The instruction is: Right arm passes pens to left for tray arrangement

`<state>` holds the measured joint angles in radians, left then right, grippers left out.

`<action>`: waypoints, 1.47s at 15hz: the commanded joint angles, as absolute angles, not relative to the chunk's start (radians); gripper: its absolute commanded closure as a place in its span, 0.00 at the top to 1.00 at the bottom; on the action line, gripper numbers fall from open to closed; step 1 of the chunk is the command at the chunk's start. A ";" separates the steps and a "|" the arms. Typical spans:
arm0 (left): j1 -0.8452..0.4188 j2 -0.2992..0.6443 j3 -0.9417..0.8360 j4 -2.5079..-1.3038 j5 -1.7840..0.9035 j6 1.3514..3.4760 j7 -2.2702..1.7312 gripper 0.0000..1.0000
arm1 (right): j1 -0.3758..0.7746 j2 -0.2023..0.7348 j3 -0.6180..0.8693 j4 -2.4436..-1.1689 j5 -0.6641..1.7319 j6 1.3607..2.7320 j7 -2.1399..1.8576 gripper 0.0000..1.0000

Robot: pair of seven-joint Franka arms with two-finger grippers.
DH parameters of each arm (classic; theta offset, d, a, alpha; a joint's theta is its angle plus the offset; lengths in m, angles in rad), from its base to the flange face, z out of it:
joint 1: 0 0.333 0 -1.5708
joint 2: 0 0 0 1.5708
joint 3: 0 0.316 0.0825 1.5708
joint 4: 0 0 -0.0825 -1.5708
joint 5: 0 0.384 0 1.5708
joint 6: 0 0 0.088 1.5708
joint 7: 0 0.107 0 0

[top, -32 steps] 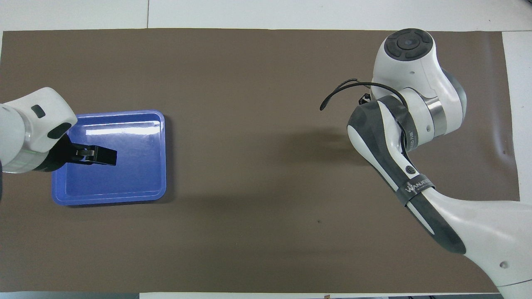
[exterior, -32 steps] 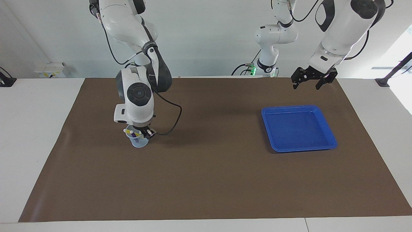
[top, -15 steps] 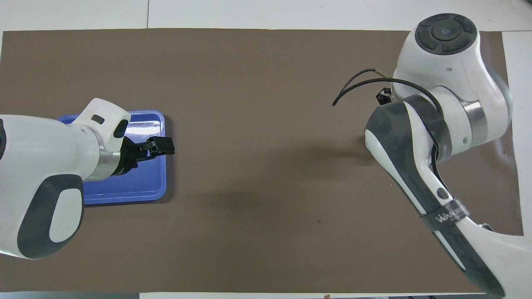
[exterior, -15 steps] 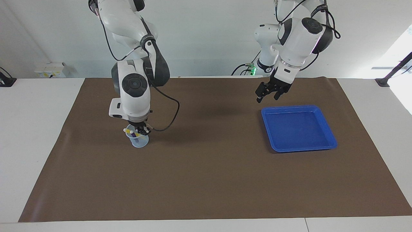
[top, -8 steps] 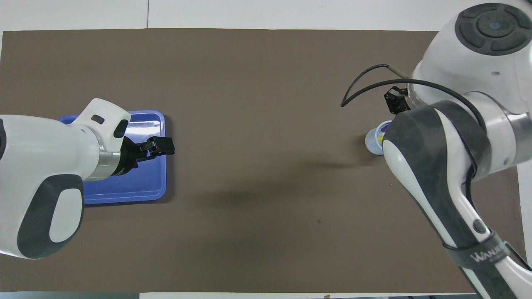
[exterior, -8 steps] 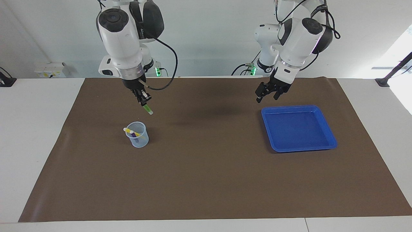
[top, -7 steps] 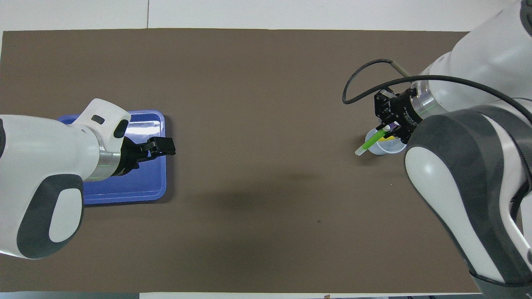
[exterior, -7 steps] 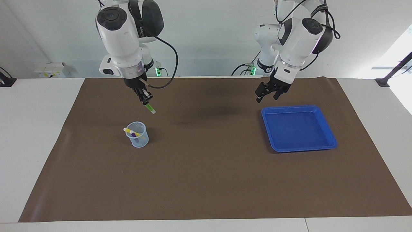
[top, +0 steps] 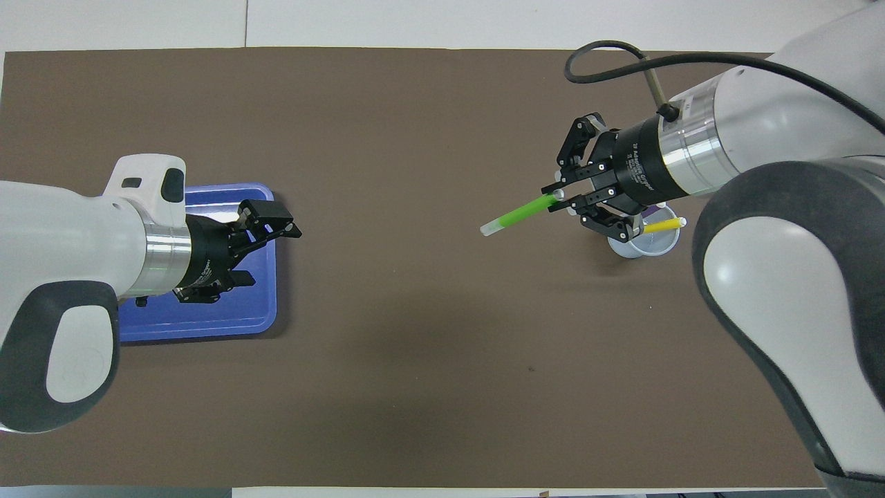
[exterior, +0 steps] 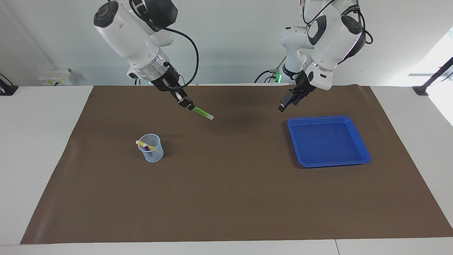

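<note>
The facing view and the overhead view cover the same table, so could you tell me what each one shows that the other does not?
Only the facing view shows the arms' bases, the wall, and the whole tray.

Only the overhead view shows the left gripper with its fingers spread, over the tray's rim.

Both show the right gripper, shut on the green pen in the air over the brown mat, and the yellow pen leaning out of the cup.
</note>
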<state>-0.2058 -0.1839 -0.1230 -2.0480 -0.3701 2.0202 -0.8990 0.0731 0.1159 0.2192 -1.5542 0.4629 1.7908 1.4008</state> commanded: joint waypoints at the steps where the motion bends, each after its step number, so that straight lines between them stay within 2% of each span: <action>1: -0.218 -0.161 -0.120 -1.959 -0.409 1.973 -1.232 0.99 | 0.066 0.120 0.288 -1.571 0.546 1.882 1.527 0.00; 4: -0.218 -0.141 -0.159 -1.869 -0.436 1.936 -1.542 0.99 | 0.071 0.132 0.354 -1.571 0.620 1.986 1.678 0.00; 8: -0.218 -0.103 -0.173 -1.778 -0.459 1.930 -1.860 0.99 | 0.072 0.153 0.417 -1.568 0.661 2.031 1.761 0.00; 13: -0.219 -0.109 -0.196 -1.808 -0.459 2.009 -2.049 0.97 | 0.074 0.156 0.454 -1.560 0.663 2.039 1.813 0.00; 16: -0.236 -0.120 -0.199 -1.870 -0.462 2.126 -2.074 0.94 | 0.074 0.155 0.459 -1.562 0.661 2.036 1.819 0.00; 20: -0.261 -0.121 -0.202 -1.893 -0.476 2.137 -2.049 0.91 | 0.075 0.155 0.459 -1.562 0.661 2.037 1.821 0.00; 22: -0.261 -0.120 -0.202 -1.893 -0.486 2.134 -2.031 0.83 | 0.077 0.153 0.460 -1.562 0.660 2.039 1.832 0.00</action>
<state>-0.2528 -0.1076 -0.2100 -1.8742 -0.4588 2.1168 -2.0513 0.0850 0.1539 0.4464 -1.5613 0.6442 2.0248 1.8057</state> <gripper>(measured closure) 0.106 0.824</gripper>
